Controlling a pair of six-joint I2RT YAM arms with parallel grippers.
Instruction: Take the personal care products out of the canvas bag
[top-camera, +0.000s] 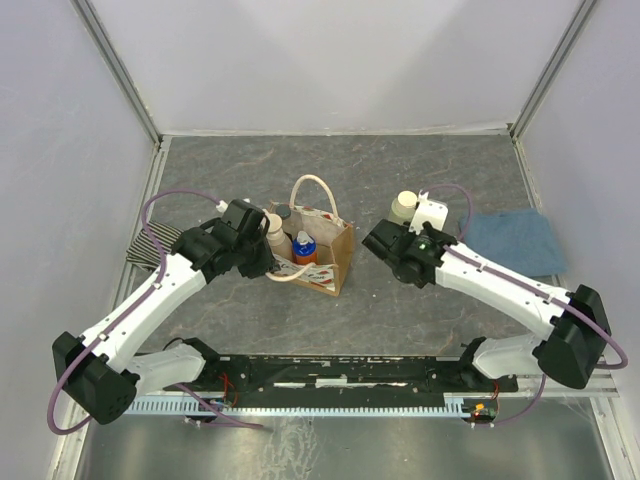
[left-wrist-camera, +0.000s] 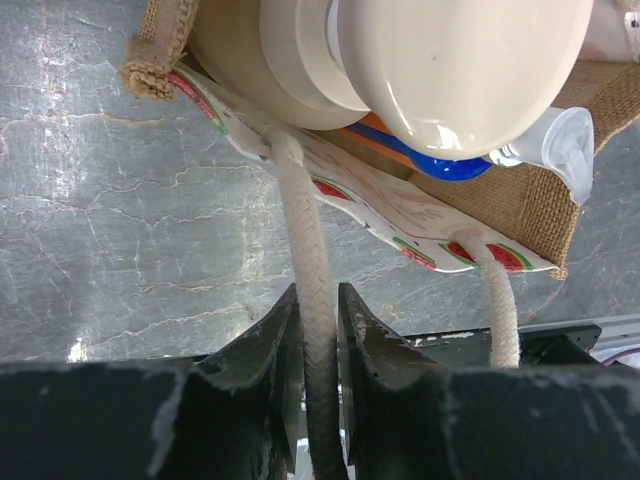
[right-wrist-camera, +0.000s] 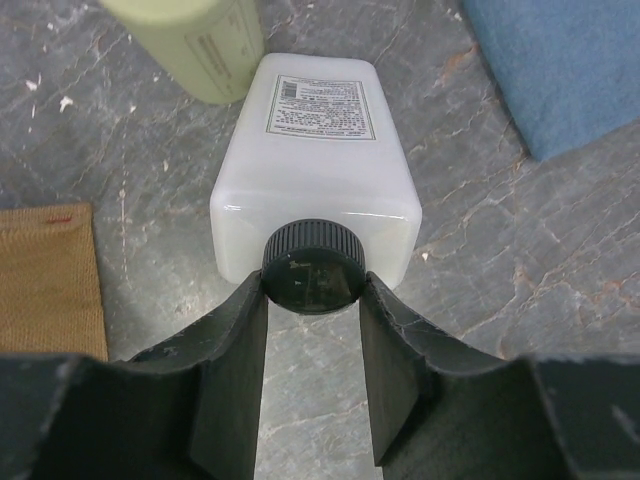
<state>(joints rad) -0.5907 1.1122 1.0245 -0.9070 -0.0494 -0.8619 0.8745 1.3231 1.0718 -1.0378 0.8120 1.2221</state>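
Observation:
The canvas bag (top-camera: 335, 262) stands mid-table. In it are the tan pump bottle (top-camera: 275, 235) and the blue-and-orange bottle (top-camera: 304, 247). My left gripper (top-camera: 266, 262) is at the bag's left side, part open at the bag's near cream rope handle (left-wrist-camera: 300, 210). The left wrist view shows the pump bottle (left-wrist-camera: 450, 60) from close up, a blue cap (left-wrist-camera: 447, 169) behind it and the bag's burlap wall (left-wrist-camera: 525, 200). My right gripper (right-wrist-camera: 313, 285) is shut on the black cap (right-wrist-camera: 313, 265) of the white bottle (right-wrist-camera: 315, 150), right of the bag. The pale yellow-green bottle (top-camera: 404, 207) stands beside it.
A folded blue cloth (top-camera: 515, 240) lies to the right of the white bottle (top-camera: 430, 213). A black-and-white striped cloth (top-camera: 148, 250) lies at the left edge under my left arm. Grey walls close in the table on three sides.

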